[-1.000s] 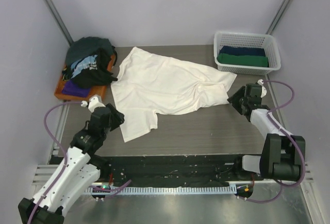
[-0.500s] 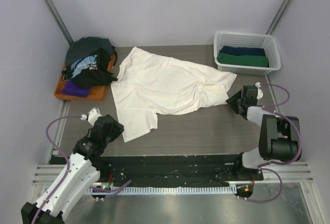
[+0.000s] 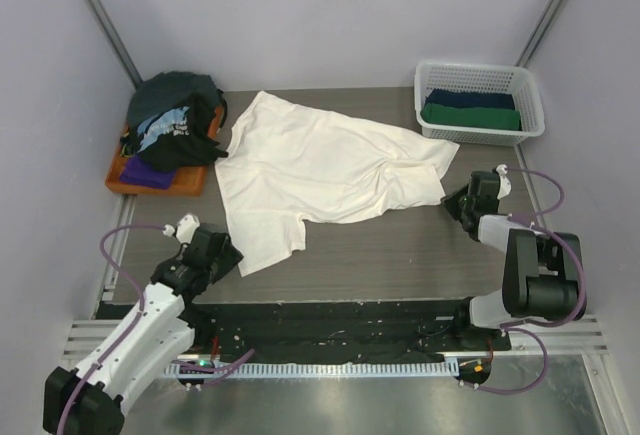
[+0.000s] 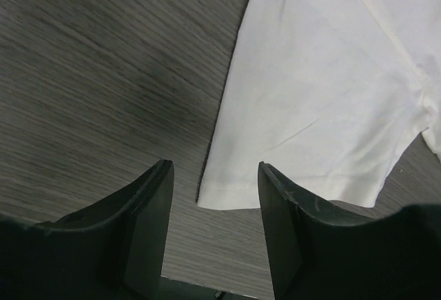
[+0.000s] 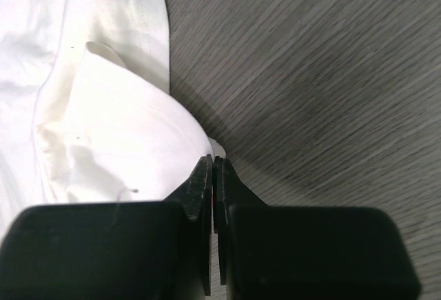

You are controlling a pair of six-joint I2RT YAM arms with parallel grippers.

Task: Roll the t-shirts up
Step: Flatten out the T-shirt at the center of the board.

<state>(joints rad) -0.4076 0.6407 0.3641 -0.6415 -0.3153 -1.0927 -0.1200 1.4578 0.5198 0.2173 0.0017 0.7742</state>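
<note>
A dark wood-grain table between pale lilac walls carries everything we see. The left fingers stand apart with nothing between them, low over bare table, just short of the near corner of the cream-white t-shirt. The right fingers are pressed tight together at the shirt's right-hand edge. A lip of cloth lies against their tips, though we cannot tell whether any of it is pinched.

The shirt is spread across the middle of the table, plain side up, somewhat rumpled towards the right, with one sleeve reaching towards the left arm. We see no first turn of a roll on it, so we judge this tee to be only laid out, with all its rolling ahead.

At the back right, the white lattice basket holds two compact bundles, a navy tee behind a green tee, which we take as finished.

At the back left, the orange tray bears a loose heap: a dark teal tee on top, a black tee with pale-blue print below it, and a purple tee lowest. All three are yet to be rolled.
</note>
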